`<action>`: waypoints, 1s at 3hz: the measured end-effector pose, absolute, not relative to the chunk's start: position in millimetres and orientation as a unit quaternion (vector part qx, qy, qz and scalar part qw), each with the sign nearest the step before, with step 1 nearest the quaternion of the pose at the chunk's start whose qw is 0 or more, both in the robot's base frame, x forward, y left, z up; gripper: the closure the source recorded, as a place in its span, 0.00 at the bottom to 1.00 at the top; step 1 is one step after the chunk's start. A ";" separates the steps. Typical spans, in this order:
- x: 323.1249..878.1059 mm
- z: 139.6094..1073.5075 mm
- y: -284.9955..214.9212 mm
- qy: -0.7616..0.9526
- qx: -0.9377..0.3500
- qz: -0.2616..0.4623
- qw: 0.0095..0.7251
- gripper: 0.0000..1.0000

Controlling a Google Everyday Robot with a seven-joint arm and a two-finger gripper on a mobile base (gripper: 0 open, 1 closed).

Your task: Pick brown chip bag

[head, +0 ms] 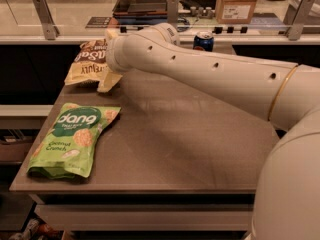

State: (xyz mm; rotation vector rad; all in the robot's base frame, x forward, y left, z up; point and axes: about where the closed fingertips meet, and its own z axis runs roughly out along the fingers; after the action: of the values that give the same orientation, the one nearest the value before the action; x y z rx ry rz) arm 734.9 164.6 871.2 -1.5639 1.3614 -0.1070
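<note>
The brown chip bag (pixel 86 61) lies at the table's far left corner, its dark brown half with white lettering away from me and its pale yellow half toward me. My gripper (pixel 106 60) is at the bag's right edge, low over the table. It is open, with one pale finger (pixel 109 80) at the bag's near right corner and the other (pixel 111 34) at its far side. The wrist hides the bag's right part.
A bright green "dang" bag (pixel 72 138) lies at the front left of the brown table (pixel 185 149). A blue Pepsi can (pixel 203 41) stands at the back behind my arm. A glass-fronted counter with a cardboard box (pixel 239 3) runs behind the table.
</note>
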 end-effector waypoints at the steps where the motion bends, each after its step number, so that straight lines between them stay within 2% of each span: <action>1: 735.0 872.3 164.5 0.565 -0.649 -0.044 0.508 0.00; 3: 741.8 871.4 163.9 0.568 -0.633 -0.035 0.524 0.00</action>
State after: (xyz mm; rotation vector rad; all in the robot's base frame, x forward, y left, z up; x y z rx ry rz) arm 741.8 163.9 871.4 -1.5154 1.3596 -0.0829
